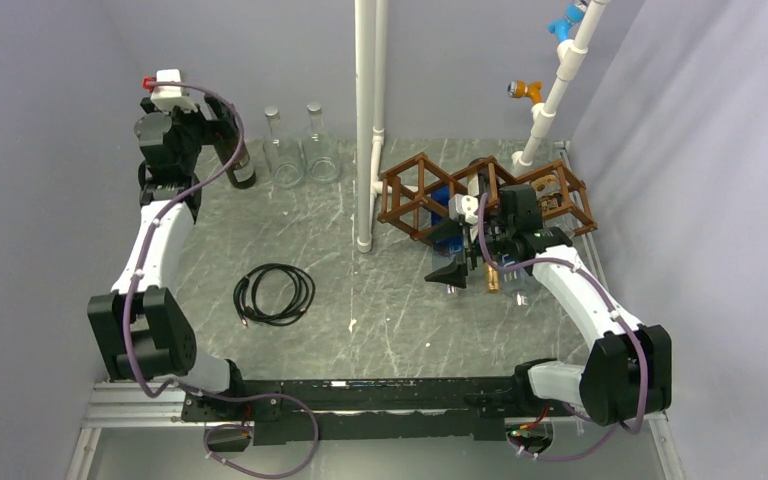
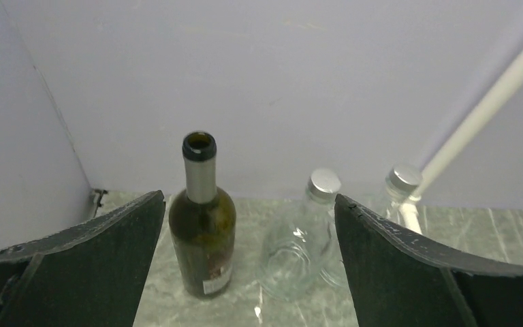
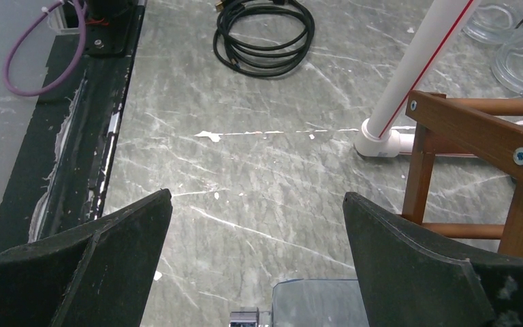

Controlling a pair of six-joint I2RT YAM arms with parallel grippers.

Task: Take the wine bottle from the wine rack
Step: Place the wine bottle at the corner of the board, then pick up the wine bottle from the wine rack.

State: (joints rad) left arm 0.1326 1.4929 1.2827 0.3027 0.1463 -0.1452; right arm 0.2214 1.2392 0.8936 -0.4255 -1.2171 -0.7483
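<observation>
Logging grippers first: left gripper [image 2: 248,197] released, fingers spread wide, nothing between them. The right gripper [image 3: 256,196] is likewise spread and empty, well above the table just in front of the wine rack [image 3: 477,129].

The wine bottle [image 2: 201,235] stands upright on the table, off the rack and well to its left, just ahead of the left gripper's opening.

Handling (judgement): dark glass, rigid and smooth, so slippery and breakable. The mouth looks open, so it may be empty and light; unconfirmed. The best hold is probably across the straight body below the shoulder, since the thin neck would let it swing. Two clear bottles [image 2: 299,245] stand close beside it on the rack side, leaving little room there.

Hard to read:
- The right arm covers the rack's middle cells in the top view.
- A blue object [image 1: 450,205] sits in the rack; identity unclear.
- A clear item [image 3: 313,303] is cut off at the right wrist view's lower edge.
</observation>
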